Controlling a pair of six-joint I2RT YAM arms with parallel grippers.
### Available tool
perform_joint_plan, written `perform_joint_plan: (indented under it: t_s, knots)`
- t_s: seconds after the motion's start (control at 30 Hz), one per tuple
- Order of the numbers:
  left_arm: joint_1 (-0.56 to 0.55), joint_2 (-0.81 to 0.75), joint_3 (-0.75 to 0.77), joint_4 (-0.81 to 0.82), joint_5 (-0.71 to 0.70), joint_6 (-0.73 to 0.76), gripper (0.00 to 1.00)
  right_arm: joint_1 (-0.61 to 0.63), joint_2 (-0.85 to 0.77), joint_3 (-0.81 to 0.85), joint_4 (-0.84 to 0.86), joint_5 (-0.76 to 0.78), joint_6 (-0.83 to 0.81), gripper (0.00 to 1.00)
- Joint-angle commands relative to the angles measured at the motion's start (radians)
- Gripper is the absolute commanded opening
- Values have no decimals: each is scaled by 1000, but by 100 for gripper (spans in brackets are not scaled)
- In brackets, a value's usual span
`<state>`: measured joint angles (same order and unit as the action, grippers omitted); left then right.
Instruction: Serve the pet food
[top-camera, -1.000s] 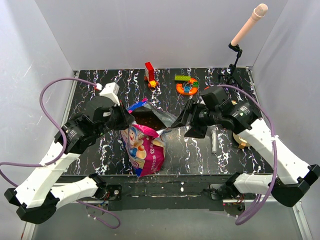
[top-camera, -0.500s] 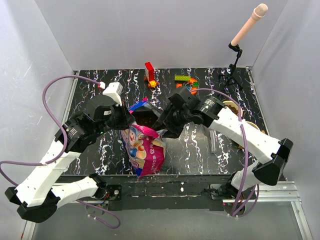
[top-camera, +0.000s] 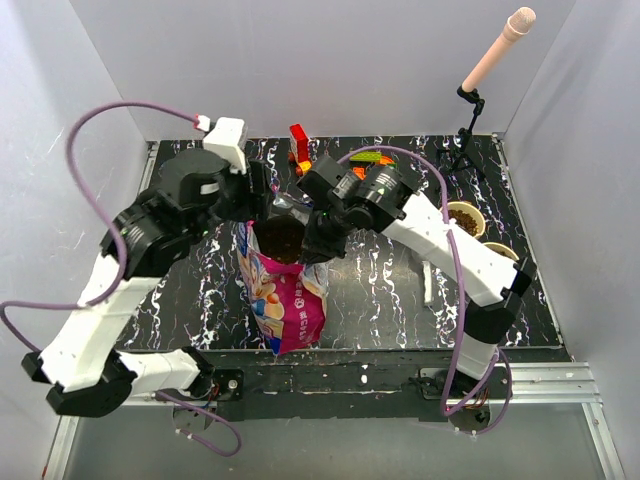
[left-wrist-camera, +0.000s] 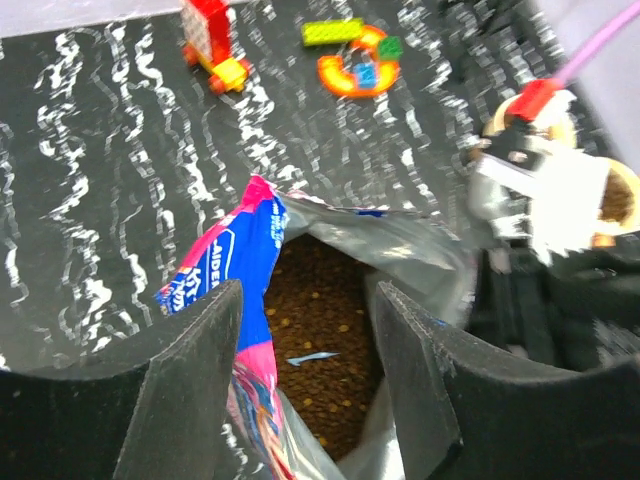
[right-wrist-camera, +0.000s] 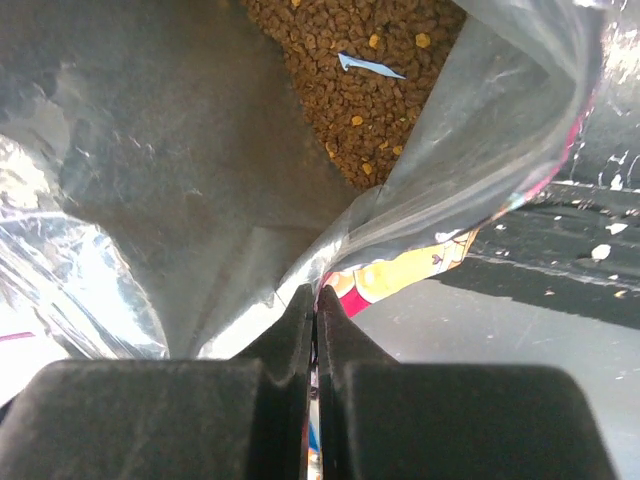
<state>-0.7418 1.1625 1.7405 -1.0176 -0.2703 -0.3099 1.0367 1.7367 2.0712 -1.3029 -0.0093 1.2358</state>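
The pink, white and blue bag (top-camera: 285, 300) stands near the table's front, its mouth open upward. The pet food (top-camera: 283, 238) fills it as brown kibble, also plain in the left wrist view (left-wrist-camera: 320, 330) and the right wrist view (right-wrist-camera: 360, 70). My left gripper (top-camera: 272, 205) hovers open over the mouth (left-wrist-camera: 308, 295); the blue and pink rim (left-wrist-camera: 235, 250) lies loose beside its left finger. My right gripper (top-camera: 318, 242) is shut on the bag's silver-lined right rim (right-wrist-camera: 315, 295).
Two bowls sit at the right, one (top-camera: 465, 217) holding kibble, the other (top-camera: 500, 252) nearer the edge. Toy blocks (top-camera: 300, 145) and a ring toy (top-camera: 372, 165) lie at the back. A microphone stand (top-camera: 468, 130) is at the back right. A pale utensil (top-camera: 428, 285) lies right of the bag.
My left gripper let go of the bag's rim, opened and rose over the mouth. My right arm swung left and shut on the bag's right rim; the bag stands more upright.
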Motion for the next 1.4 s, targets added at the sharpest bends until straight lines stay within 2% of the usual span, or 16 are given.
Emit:
perform_joint_plan:
  t_s: [0.0, 0.07, 0.17, 0.27, 0.43, 0.57, 0.67, 0.77, 0.8, 0.83, 0.93, 1.07, 1.17, 1.27, 1.3, 1.37]
  knots:
    - [-2, 68, -18, -39, -127, 64, 52, 23, 18, 170, -82, 68, -142, 1]
    - [-2, 63, -39, -23, -144, 66, 51, 23, 4, 158, -58, 63, -165, 1]
    - [-1, 89, -62, -9, -142, 77, 56, 23, -34, 112, -4, 48, -197, 1]
    - [-2, 137, -55, -16, -177, 77, 55, 23, -52, 93, 24, 43, -223, 1]
    - [-1, 196, -47, 13, -198, 95, 45, 25, -68, 76, 53, 23, -268, 1]
    - [-1, 256, -41, -19, -248, 98, 42, 25, -75, 79, 62, 26, -291, 1]
    - [-2, 247, -82, 43, -289, 124, 32, 25, -88, 69, 74, 20, -312, 1]
    - [-2, 259, -119, 123, -363, 164, 14, 26, -120, 15, 114, 17, -349, 1]
    - [2, 272, -116, 154, -377, 170, 4, 29, -138, -8, 135, -15, -363, 1]
    - [4, 282, -111, 177, -385, 173, 0, 37, -156, -40, 167, -29, -384, 1]
    - [7, 318, -67, 273, -397, 158, 0, 110, -229, -127, 301, -20, -482, 1]
    - [9, 385, 63, 393, -293, 111, 0, 201, -189, -45, 382, 5, -585, 1]
    - [10, 413, 80, 500, -74, 94, 0, 207, -131, -2, 416, -47, -601, 1]
    - [16, 350, -20, 562, 68, 48, 0, 206, -112, 12, 377, -6, -611, 31]
    - [21, 306, -82, 582, 95, 28, 0, 206, -127, 15, 343, 38, -618, 46]
    - [48, 219, -220, 623, 179, 11, 0, 204, -199, -37, 329, 104, -647, 60]
